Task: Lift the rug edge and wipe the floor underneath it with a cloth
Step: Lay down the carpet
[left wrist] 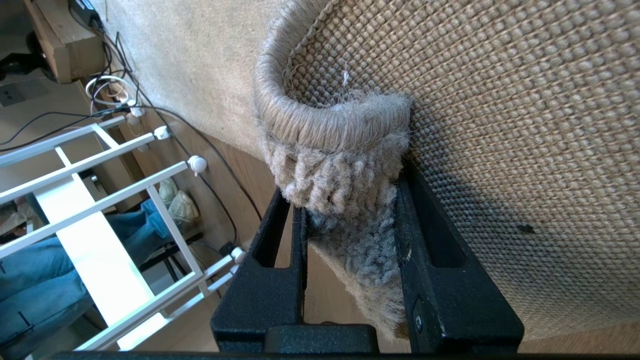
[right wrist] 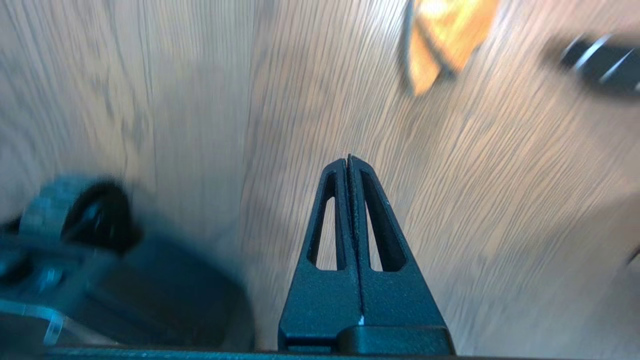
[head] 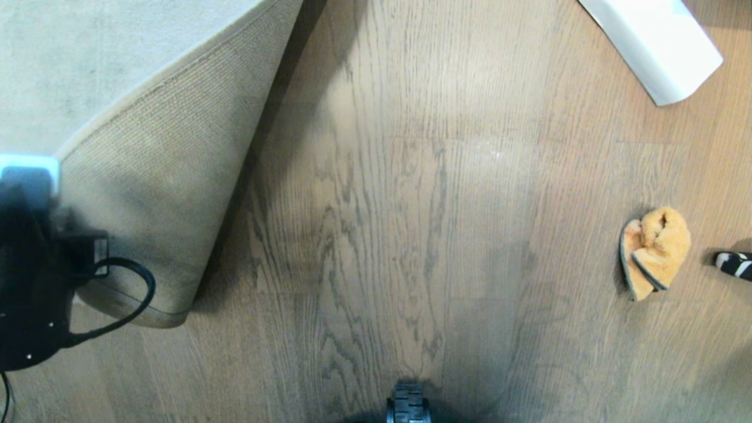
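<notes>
Rug corner held up off the floor, cloth lying loose at the right.

The left gripper (left wrist: 350, 220) pinches the bound corner of the pale grey short-pile rug edge (left wrist: 340, 150) between its black fingers (left wrist: 440, 280), folding it back so that the tan woven backing (head: 170, 176) faces up at the left of the head view, above the brown-grey wood-grain plank floor (head: 382, 205). The small orange-tan fuzzy cloth with dark grey trim (head: 653, 251) lies crumpled on the bare boards at the right, well apart from the rug, with a black-and-white striped object (head: 734, 264) just beside it. The right gripper (right wrist: 349, 162) hangs over the floor with its two fingers pressed together, empty, the cloth (right wrist: 445, 40) ahead of its tips. A white rolled sheet (head: 658, 47) lies at the far right.
</notes>
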Controlling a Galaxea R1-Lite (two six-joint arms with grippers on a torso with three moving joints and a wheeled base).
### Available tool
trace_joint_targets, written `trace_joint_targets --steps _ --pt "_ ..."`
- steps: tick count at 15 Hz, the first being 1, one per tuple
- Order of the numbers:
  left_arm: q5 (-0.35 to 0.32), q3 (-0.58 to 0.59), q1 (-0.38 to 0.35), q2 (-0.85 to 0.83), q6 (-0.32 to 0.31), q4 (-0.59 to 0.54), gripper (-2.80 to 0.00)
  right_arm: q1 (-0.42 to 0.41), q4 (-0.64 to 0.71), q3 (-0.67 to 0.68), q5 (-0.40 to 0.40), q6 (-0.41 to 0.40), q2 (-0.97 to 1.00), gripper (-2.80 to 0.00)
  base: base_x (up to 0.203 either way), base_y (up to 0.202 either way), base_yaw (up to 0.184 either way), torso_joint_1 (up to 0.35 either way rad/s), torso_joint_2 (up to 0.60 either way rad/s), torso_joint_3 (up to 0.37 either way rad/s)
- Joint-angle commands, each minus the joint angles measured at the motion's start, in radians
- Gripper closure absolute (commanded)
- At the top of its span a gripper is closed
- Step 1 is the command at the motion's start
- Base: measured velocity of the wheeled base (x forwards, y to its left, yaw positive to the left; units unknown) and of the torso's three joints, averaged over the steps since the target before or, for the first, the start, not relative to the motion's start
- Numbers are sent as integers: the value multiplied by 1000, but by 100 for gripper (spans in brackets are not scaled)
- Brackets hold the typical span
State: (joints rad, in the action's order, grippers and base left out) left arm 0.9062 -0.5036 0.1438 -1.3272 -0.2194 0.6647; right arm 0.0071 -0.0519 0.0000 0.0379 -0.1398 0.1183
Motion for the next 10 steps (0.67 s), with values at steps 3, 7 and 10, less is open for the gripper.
trace_joint_targets --steps 3,7,10 --pt "5 5 0 3 -2 4 0 -7 0 0 0 17 -117 0 0 0 0 0 0 0" --pt "5 5 0 13 -2 4 0 -7 1 0 -1 63 -117 0 0 0 0 0 0 0" --pt "5 7 0 26 -2 3 0 -7 1 0 -1 63 -117 0 0 0 0 0 0 0"
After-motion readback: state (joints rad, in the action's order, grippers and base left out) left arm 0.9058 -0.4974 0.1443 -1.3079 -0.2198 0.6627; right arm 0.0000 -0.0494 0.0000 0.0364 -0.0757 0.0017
